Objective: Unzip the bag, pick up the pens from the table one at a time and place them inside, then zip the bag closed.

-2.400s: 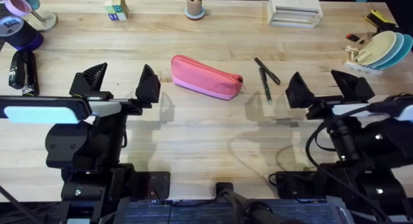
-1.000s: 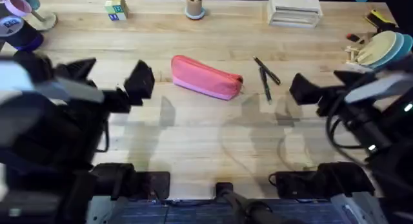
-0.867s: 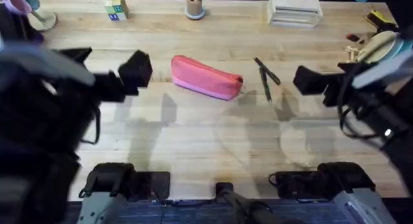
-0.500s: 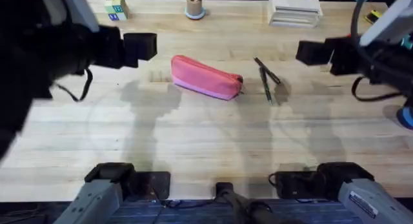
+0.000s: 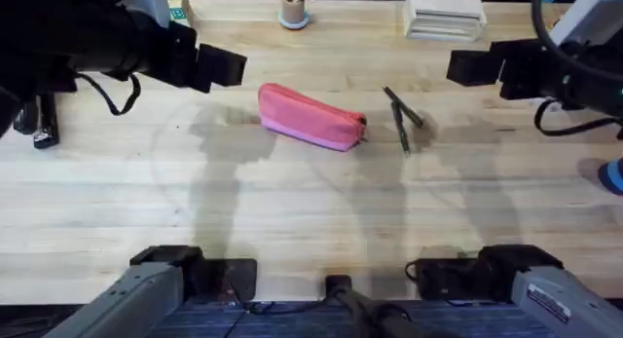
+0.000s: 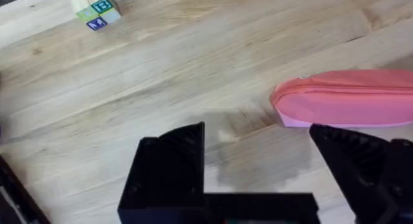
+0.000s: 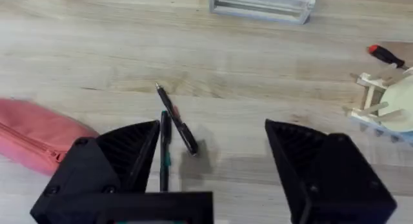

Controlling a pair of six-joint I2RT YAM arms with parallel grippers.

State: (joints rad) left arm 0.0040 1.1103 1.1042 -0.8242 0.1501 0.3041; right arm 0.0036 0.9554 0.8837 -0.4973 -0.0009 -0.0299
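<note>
Bag (image 5: 311, 116) zipped, mid-table (image 5: 292, 202); pens (image 5: 401, 114) just beside it. Left gripper (image 6: 258, 179) near bag, right gripper (image 7: 213, 166) over pens, both jaws wide, empty.

one pink bag (image 5: 311, 117), two dark pens (image 5: 401, 114), two black grippers, left (image 5: 222, 67) and right (image 5: 469, 68), one wooden table (image 5: 311, 211)

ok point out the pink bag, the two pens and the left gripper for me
bag (image 5: 310, 116), overhead view, middle of its pink side.
pens (image 5: 400, 111), overhead view, where the two shafts lie close.
left gripper (image 6: 258, 169), left wrist view, gap between its open fingers.
</note>
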